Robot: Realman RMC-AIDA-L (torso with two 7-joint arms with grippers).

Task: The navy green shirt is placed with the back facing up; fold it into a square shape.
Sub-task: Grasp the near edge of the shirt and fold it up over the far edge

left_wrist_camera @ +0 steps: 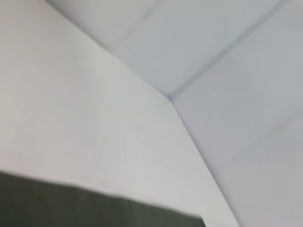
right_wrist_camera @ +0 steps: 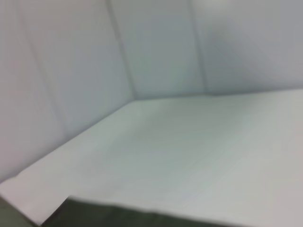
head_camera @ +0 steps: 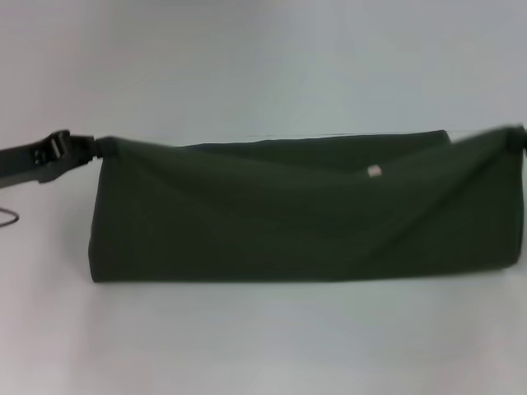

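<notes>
The navy green shirt (head_camera: 296, 222) stretches wide across the white table in the head view, its upper edge raised into a peak at each end and its lower part sagging down to the tabletop. My left gripper (head_camera: 97, 150) is at the left peak, shut on that corner of fabric. At the frame's right edge, my right gripper (head_camera: 519, 136) grips the other peak. A small pale tag (head_camera: 374, 171) shows on the cloth. Each wrist view catches only a strip of the shirt (left_wrist_camera: 94, 208) (right_wrist_camera: 142, 215); no fingers appear there.
The white table (head_camera: 263, 346) runs in front of and behind the shirt, with white wall panels (right_wrist_camera: 156, 47) at the back. A thin cable on my left arm shows at the far left edge of the head view.
</notes>
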